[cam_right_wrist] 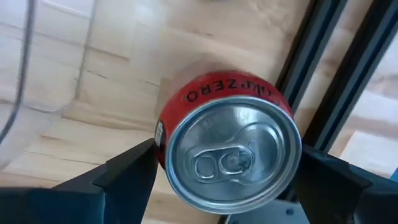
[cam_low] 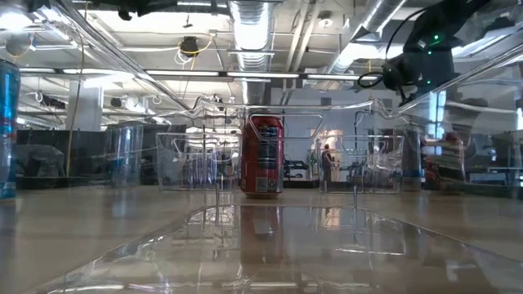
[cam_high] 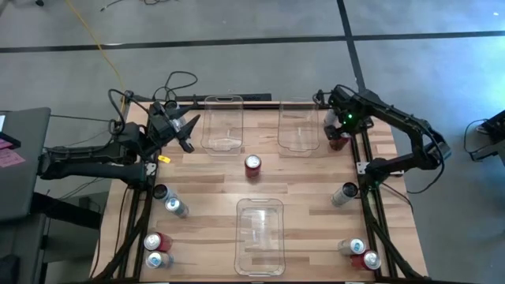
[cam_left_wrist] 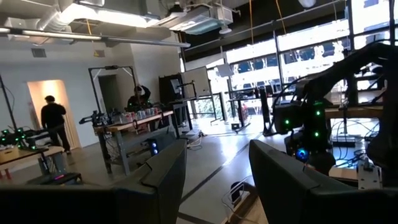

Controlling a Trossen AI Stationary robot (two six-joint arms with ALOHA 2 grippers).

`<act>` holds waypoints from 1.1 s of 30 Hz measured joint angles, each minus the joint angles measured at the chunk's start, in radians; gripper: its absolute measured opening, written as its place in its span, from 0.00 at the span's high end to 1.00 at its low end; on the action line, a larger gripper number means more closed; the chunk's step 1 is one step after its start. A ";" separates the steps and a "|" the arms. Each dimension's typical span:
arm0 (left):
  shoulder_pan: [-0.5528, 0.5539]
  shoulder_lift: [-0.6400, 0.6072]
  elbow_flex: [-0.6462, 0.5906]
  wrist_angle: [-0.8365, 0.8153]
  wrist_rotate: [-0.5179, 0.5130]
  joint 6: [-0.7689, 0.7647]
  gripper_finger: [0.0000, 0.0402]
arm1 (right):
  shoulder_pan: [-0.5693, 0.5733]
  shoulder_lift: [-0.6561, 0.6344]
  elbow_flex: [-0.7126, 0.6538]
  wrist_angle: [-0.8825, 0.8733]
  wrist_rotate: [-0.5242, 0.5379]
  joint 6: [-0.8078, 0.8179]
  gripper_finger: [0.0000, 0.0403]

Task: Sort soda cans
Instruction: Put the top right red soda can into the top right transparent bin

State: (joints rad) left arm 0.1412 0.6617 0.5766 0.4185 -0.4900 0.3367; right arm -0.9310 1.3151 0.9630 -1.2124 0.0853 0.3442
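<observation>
A red soda can [cam_right_wrist: 227, 146] stands upright on the wooden table by the far right frame rail, its silver top facing the right wrist view. My right gripper [cam_right_wrist: 227, 177] points down over it, open, with one finger [cam_right_wrist: 127, 171] on each side of the can. In the high view this gripper [cam_high: 340, 132] is beside the far right bin. My left gripper [cam_high: 186, 131] hangs raised at the far left, open and holding nothing. Another red can [cam_high: 252, 166] stands at the table's middle. Several more cans stand along the left and right edges.
Three clear bins stand on the table: far middle-left [cam_high: 222, 122], far right [cam_high: 300, 126] and near middle [cam_high: 260, 235]. Cans stand at left [cam_high: 175, 207], near left [cam_high: 156, 241], right [cam_high: 345, 193] and near right [cam_high: 368, 259]. The black frame rail [cam_right_wrist: 311, 68] runs close by the red can.
</observation>
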 joint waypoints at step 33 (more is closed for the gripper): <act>0.000 0.000 0.000 0.008 0.000 -0.044 0.57 | 0.296 -0.113 0.135 -0.063 -0.006 0.122 0.28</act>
State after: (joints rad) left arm 0.1410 0.6617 0.5766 0.4261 -0.4900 0.2928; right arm -0.6349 1.2018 1.0980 -1.2753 0.0789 0.4661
